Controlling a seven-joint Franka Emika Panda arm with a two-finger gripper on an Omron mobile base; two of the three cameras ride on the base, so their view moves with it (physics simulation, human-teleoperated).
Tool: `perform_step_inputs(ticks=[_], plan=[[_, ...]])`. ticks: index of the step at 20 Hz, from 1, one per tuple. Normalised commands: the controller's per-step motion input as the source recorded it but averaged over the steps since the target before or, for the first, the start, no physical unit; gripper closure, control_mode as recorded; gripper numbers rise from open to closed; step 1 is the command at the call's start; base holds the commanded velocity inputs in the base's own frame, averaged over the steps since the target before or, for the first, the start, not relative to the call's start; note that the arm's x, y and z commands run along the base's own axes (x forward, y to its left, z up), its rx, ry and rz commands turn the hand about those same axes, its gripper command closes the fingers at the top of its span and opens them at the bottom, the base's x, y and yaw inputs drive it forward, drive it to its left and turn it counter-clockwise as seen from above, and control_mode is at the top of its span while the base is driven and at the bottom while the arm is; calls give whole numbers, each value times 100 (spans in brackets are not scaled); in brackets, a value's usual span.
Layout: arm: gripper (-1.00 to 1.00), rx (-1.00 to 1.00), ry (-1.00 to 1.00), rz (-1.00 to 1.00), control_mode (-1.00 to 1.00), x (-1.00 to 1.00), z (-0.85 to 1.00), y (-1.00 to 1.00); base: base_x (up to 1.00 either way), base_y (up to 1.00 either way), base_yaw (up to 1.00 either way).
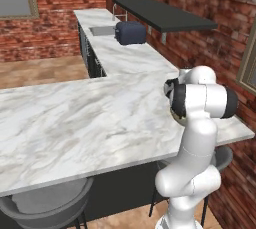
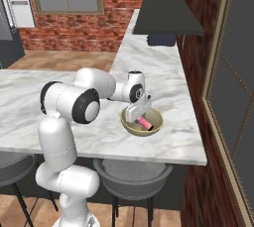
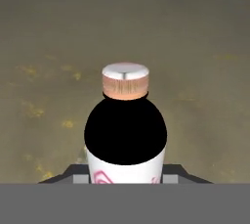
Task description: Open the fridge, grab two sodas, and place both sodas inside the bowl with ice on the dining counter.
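My pincer [image 2: 140,117] is clamped on a slim pink soda bottle [image 2: 145,122], tilted down inside the round olive-tan bowl [image 2: 155,128] near the corner of the white veined marble table [image 2: 163,82].

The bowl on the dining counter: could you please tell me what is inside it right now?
A pink soda bottle reaches into the olive-tan bowl, gripped by the gripper. The hand covers part of the bowl's inside, so ice or a second soda cannot be confirmed.

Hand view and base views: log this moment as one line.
gripper: shut on soda | soda: low inside bowl | bowl: on dining counter | release: not yet
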Motion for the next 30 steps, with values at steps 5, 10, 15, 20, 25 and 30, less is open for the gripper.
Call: perform_step_inputs(ticks=[5, 10, 15, 20, 25, 30], plan=[[-100, 0, 1, 3, -100, 0, -7, 3, 0, 0, 0], [-100, 1, 0, 1, -100, -8, 2, 4, 0, 0, 0], [-100, 0, -5, 0, -100, -36, 22, 1, 0, 0, 0], [-100, 0, -14, 0, -100, -45, 61, 9, 0, 0, 0], [-100, 1, -8, -1, -100, -61, 65, 25, 0, 0, 0], [-100, 10, -5, -10, -100, -88, 34, 55, 0, 0, 0]])
